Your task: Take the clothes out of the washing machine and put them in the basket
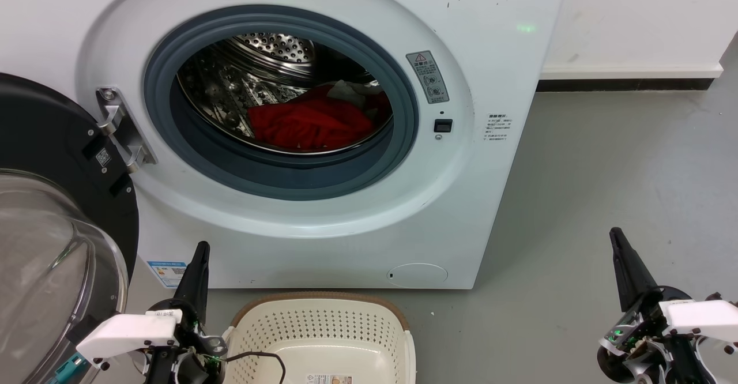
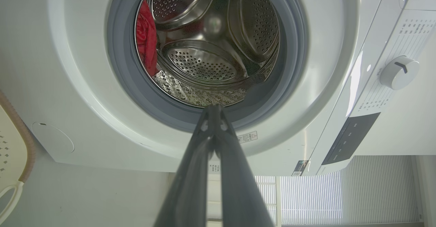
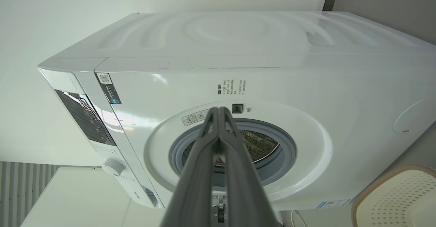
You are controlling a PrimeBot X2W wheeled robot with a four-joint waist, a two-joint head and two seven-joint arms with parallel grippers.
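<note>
My left hand [image 1: 200, 257] is low down in front of the washing machine [image 1: 490, 55], under the left side of its round hole. Its two fingers are pressed together and hold nothing. My right hand [image 1: 620, 245] is out past the right side of the washing machine, over the grey floor [image 1: 576, 199]. Its fingers are pressed together too, with nothing in them. The basket [image 1: 320, 298] sits on the floor right in front of the washing machine, just beside my left hand. I see no clothes in the part of it that shows. The door [image 1: 57, 136] stands wide open at the left of the washing machine.

The clothes [image 1: 308, 123] are inside the washing machine, at the bottom of the shiny drum [image 1: 259, 67]. The red pile stretches from the middle to the right, and a whitish cloth [image 1: 346, 91] pokes up behind it. From my hands the clothes lie up and forward, through the hole. I think the left hand is nearer, since it points almost at the hole. It would need to open first, then go in over the grey ring [image 1: 277, 176].
</note>
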